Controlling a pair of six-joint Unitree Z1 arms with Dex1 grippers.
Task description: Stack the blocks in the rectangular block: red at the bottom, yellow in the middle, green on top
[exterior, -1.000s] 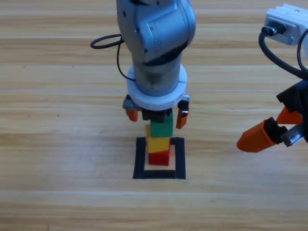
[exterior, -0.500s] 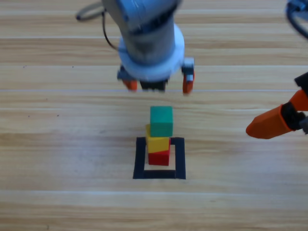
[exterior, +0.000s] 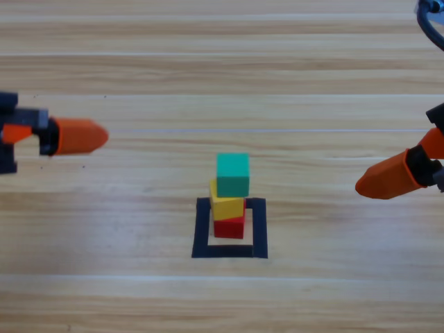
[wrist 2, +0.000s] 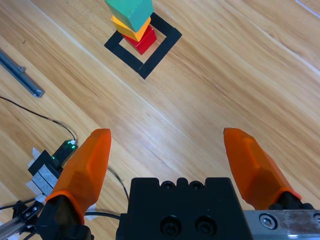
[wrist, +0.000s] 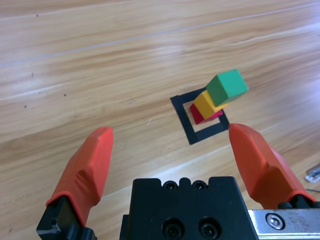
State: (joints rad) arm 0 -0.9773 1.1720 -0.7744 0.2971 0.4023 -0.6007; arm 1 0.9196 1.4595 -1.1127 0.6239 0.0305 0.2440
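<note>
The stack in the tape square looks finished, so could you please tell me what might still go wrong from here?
1. The green cube and yellow cube sit twisted and offset over the red cube, so a table bump might topple them.
2. The left pincer and right pincer wait open at stack level; a sideways sweep could hit it.

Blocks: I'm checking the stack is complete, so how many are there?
3, in one stack inside the tape square: red at the bottom, yellow in the middle, green on top. None seems hidden.
</note>
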